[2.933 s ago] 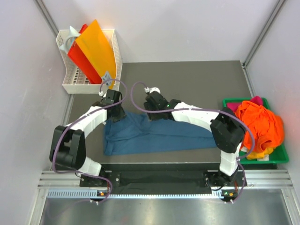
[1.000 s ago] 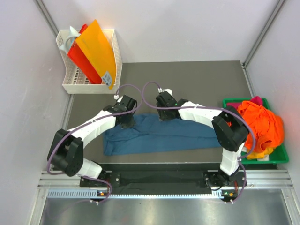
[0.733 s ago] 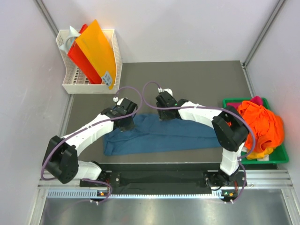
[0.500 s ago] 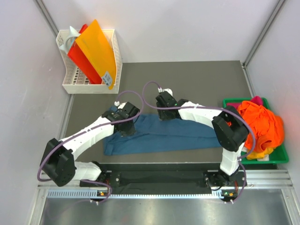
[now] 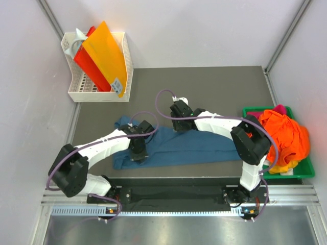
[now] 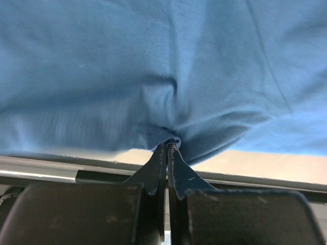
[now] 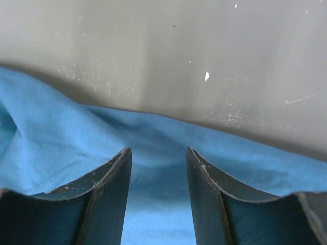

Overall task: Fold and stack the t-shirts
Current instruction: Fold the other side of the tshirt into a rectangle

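- A ribbed metal rail runs along the bottom of the top view. Above it a black strip carries both arm bases.
- Just beyond the strip begins the dark grey table, matte and bare over most of its far half. In the right wrist view it shows faint scuffs and small white specks.
- The teal-blue t-shirt lies as a long rumpled band across the near part of the table, lower centre of the top view. One lobe pokes up at its left end.
- The left gripper sits over the left part of that band. Its fingers are pressed together on a pinch of the blue cloth, which puckers into the tips.
- The right gripper is at the shirt's far edge, jaws apart with nothing between them. Blue cloth is below and bare table beyond; whether the fingers touch the cloth I cannot tell.
- At the right edge a green tray holds a heap: an orange t-shirt on top, magenta cloth behind, yellow cloth at the front.
- At upper left a white basket holds an orange sheet leaning over a red one.
- Pale grey walls close the space on three sides, with slanted metal struts at the corners.
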`<action>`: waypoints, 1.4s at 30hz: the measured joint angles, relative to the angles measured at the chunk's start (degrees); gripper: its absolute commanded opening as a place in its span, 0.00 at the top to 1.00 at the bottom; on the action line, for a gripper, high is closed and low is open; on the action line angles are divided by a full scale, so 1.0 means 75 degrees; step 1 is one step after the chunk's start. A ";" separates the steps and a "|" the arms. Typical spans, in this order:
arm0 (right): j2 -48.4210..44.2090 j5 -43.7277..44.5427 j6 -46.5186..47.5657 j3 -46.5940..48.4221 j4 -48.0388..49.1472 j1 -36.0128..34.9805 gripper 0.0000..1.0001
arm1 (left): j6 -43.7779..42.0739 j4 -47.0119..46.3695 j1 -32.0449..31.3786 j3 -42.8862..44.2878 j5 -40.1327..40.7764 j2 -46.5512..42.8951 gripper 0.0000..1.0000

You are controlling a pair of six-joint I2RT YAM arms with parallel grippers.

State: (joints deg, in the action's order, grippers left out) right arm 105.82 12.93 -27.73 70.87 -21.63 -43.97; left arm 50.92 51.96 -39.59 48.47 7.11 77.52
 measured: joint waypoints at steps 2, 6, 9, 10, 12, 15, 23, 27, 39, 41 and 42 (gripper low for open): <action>0.0000 -0.0009 0.0000 0.0000 0.0003 0.0000 0.53 | -0.0038 -0.0137 -0.0050 -0.0204 -0.0207 0.0294 1.00; 0.0000 -0.0020 0.0000 0.0000 0.0006 0.0000 0.52 | -0.0189 -0.0458 -0.0157 -0.0405 -0.0472 0.1040 0.92; -0.0003 -0.0023 0.0003 0.0000 0.0003 0.0000 0.52 | -0.0379 -0.0367 -0.0262 -0.0242 -0.0420 0.1244 0.81; -0.0009 -0.0020 0.0003 -0.0003 0.0003 0.0000 0.52 | -0.0420 -0.0315 -0.0326 -0.0178 -0.0361 0.1303 0.77; -0.0032 -0.0020 0.0009 -0.0023 0.0006 0.0000 0.52 | -0.0542 -0.0198 -0.0478 -0.0050 -0.0187 0.1390 0.71; -0.0108 -0.0017 0.0012 -0.0096 0.0000 0.0000 0.52 | -0.0603 -0.0326 -0.0708 0.0163 -0.0122 0.1390 0.55; -0.0245 0.0012 0.0073 -0.0096 -0.0003 0.0000 0.51 | -0.0644 -0.0702 -0.0822 0.1323 0.0764 -0.0146 0.44; -0.0289 0.0015 0.0076 -0.0096 -0.0003 0.0000 0.51 | -0.0656 -0.0848 -0.0801 0.1539 0.1609 -0.0828 0.53; -0.0734 0.0172 0.0015 -0.0769 -0.0044 0.0396 0.51 | -0.0271 -0.0851 -0.0495 0.0764 0.2722 0.1102 0.61; -0.0912 0.0245 0.0012 -0.0941 -0.0122 0.0662 0.51 | -0.0256 -0.1058 -0.0149 0.0597 0.2664 0.1119 0.61; -0.1000 0.0306 0.0009 -0.0994 -0.0125 0.0799 0.51 | -0.0259 -0.1139 0.0044 0.0542 0.2640 0.1151 0.61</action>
State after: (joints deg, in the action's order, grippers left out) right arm 98.32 15.22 -27.66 63.42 -22.57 -37.98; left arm 48.97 43.42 -39.27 52.53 26.92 86.15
